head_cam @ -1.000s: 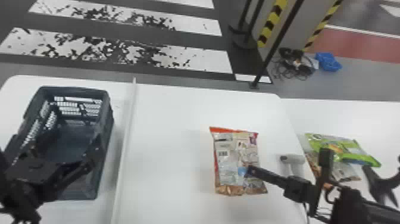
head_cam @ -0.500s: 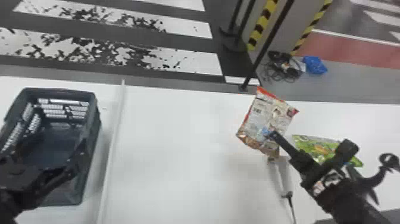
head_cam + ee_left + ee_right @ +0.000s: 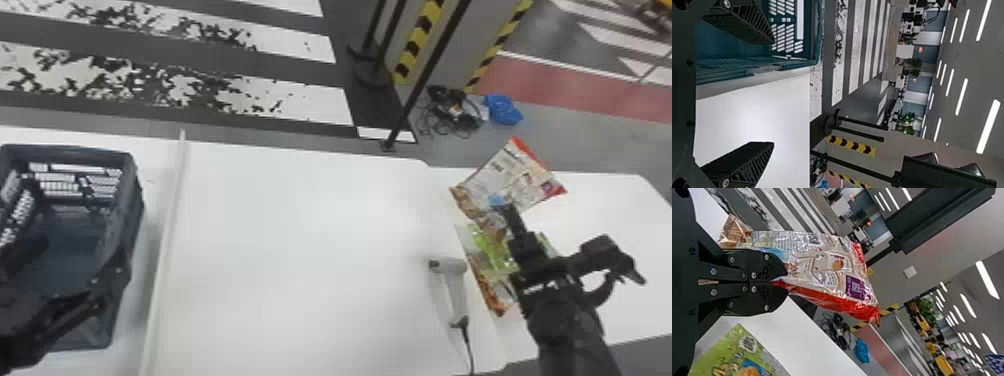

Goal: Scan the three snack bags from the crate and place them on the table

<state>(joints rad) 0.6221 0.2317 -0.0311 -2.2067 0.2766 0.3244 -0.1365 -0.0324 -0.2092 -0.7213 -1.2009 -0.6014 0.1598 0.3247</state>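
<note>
One bag (image 3: pixel 809 246): QR code (image 3: pixel 855 287) distinct, right wrist view.

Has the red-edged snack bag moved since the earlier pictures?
Yes: the red-edged snack bag has gone right, from left of the handheld scanner to its right and beyond it.

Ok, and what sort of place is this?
Probably a large indoor hall, perhaps a demo or test area: strip lights line the ceiling, crossing-like white stripes mark the floor, and yellow-and-black hazard tape edges a grey structure beyond the tables.
</note>
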